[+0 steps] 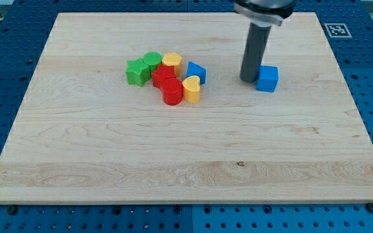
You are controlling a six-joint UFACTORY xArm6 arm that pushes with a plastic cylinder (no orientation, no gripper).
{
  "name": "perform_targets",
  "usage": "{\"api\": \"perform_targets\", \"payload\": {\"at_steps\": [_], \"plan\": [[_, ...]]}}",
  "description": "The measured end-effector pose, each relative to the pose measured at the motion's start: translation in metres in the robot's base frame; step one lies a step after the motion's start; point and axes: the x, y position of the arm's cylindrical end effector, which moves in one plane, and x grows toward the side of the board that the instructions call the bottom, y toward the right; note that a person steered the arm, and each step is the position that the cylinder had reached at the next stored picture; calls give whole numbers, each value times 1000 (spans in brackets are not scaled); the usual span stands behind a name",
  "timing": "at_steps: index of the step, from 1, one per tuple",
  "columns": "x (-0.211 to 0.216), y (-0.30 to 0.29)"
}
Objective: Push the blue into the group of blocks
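Observation:
A blue cube (268,78) sits alone right of the board's centre, toward the view's top. My tip (248,79) rests on the board just left of the cube, touching or nearly touching its left face. Further left is the group: a blue wedge-like block (196,72) on its right edge, a yellow heart-shaped block (192,89), a yellow block (171,61), two red blocks (168,86) and two green blocks (142,68). The tip stands between the cube and the group.
The wooden board (186,162) lies on a blue perforated table. A black-and-white marker (335,30) is at the board's top right corner. The arm's dark body (264,8) enters from the view's top.

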Motion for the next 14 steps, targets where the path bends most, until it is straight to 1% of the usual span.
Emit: {"api": "perform_targets", "payload": {"at_steps": [2,3,4,5,6,9,12,13,14], "plan": [[-26,21],[-29,54],[-17,66],[-2,66],[-2,66],[-2,28],[7,9],[13,4],[15,12]]}}
